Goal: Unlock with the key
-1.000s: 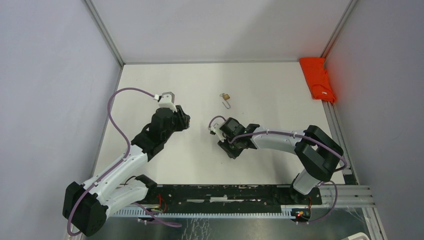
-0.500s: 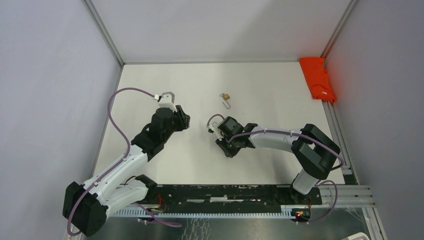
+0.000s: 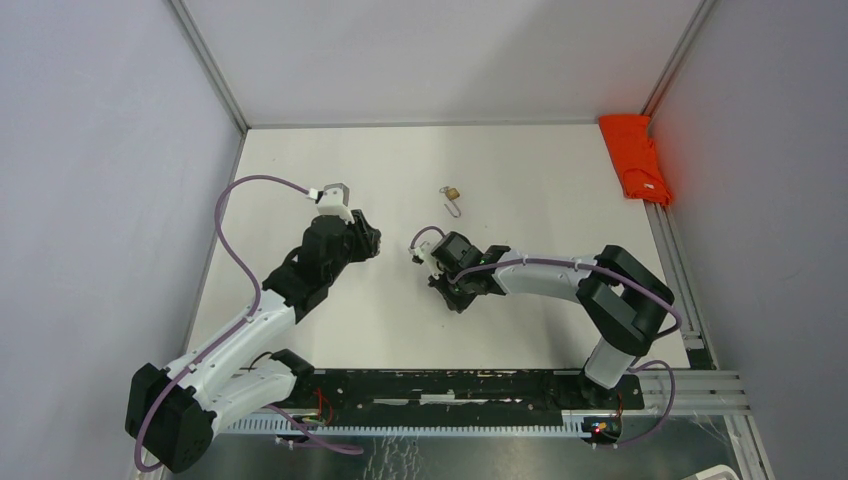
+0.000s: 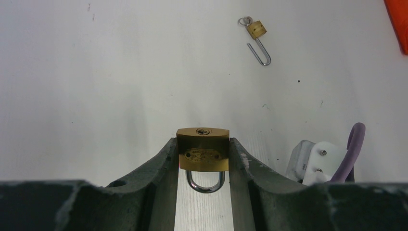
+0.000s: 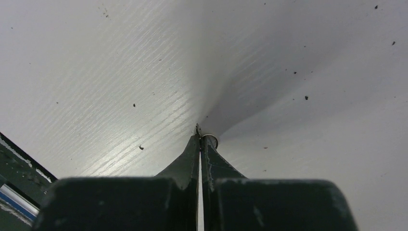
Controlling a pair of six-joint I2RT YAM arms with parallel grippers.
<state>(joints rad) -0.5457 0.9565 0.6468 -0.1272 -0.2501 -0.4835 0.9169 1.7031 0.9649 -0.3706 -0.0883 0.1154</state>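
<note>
A brass padlock point(image 4: 202, 147) with a closed steel shackle is clamped between my left gripper's fingers point(image 4: 166, 163), keyhole end facing up. The left gripper point(image 4: 202, 144) point(image 3: 367, 241) hovers over the table left of centre. My right gripper point(image 5: 200, 137) point(image 3: 457, 298) points down at the table with its fingers pressed together. A thin toothed sliver of the key point(image 5: 197, 129) and a small metal ring point(image 5: 210, 140) poke out at its fingertips, right on the table surface. The rest of the key is hidden between the fingers.
A second small brass padlock point(image 3: 453, 196) point(image 4: 256, 31) with an open shackle lies farther back on the white table. An orange cloth point(image 3: 636, 158) sits at the back right corner. The right arm's wrist and purple cable point(image 4: 353, 144) show beside the left gripper.
My right gripper has closed its fingers at the table surface and shifted slightly left. The left arm and its padlock have not moved.
</note>
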